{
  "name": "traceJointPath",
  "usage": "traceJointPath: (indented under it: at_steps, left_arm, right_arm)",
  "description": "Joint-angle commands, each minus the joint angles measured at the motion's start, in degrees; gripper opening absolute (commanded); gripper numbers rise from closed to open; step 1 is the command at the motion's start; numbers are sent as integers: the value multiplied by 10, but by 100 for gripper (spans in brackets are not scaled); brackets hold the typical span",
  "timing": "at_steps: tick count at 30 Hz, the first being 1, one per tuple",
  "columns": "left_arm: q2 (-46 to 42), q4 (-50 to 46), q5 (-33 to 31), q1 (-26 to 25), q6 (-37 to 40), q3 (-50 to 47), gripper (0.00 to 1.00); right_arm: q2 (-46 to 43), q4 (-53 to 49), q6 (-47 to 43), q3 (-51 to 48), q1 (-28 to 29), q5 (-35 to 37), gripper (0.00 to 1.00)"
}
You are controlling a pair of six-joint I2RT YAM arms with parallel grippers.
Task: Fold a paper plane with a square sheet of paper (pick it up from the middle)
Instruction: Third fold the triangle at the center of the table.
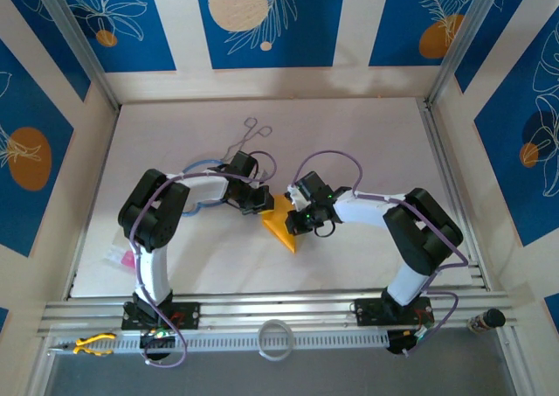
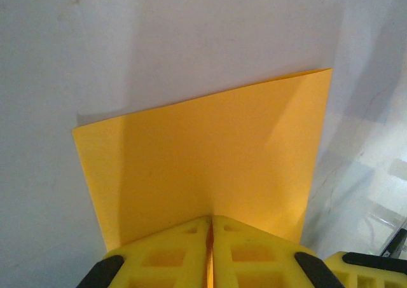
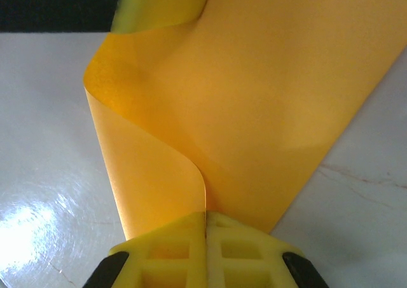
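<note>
Left pincer (image 2: 210, 237) is part open around, and right pincer (image 3: 206, 227) clenches, the orange sheet (image 1: 281, 227) at frame centre; I judge folding begun, most creases remaining.

A white tabletop (image 1: 367, 142) sits inside cream walls (image 1: 351, 29). Blue panels (image 1: 271, 20) carry white leaf drawings and orange circles.

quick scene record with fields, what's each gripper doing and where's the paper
left gripper: part open around the sheet of paper, not yet pinching the edge
right gripper: shut on the same sheet, which curls over just beyond its tips
paper: orange-yellow, between the two grippers, mid-table
lifted or resting: cannot tell
other things: scissors-like tool at the far side; pink slip by the left arm's base
</note>
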Motion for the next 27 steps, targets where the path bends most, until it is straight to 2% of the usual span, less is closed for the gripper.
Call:
traceJointPath:
  at_steps: [1,27]
  left_arm:
    - [11,-39,-28,-5,8,-20,11]
    - [11,-38,-28,-4,8,-18,11]
  right_arm:
    - [9,-2,-9,16,-2,-6,3]
    - [9,-20,-17,13,-2,4,3]
